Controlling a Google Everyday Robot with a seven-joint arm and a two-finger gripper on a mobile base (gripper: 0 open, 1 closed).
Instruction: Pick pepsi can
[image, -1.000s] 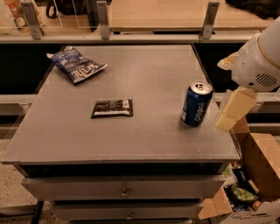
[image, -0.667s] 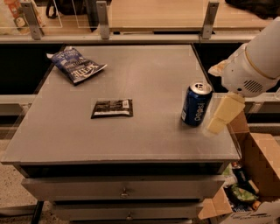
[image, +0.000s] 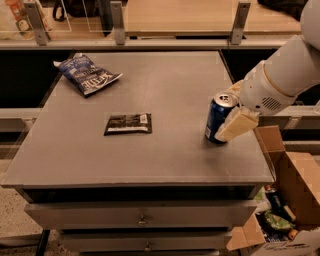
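Note:
The pepsi can (image: 215, 119) is dark blue with a silver top and stands upright near the right edge of the grey table (image: 165, 160). My gripper (image: 229, 122) has come in from the right on the white arm (image: 280, 80). It is right at the can, and its cream-coloured end overlaps the can's right side. The can still rests on the table.
A blue chip bag (image: 87, 75) lies at the table's far left. A small flat black packet (image: 128, 124) lies near the middle. An open cardboard box (image: 290, 200) with rubbish stands on the floor to the right. Drawers sit under the table top, and a railing runs behind.
My gripper has moved left from beside the table's right edge until it is against the can. The can has shifted slightly left; the bag and packet have not moved.

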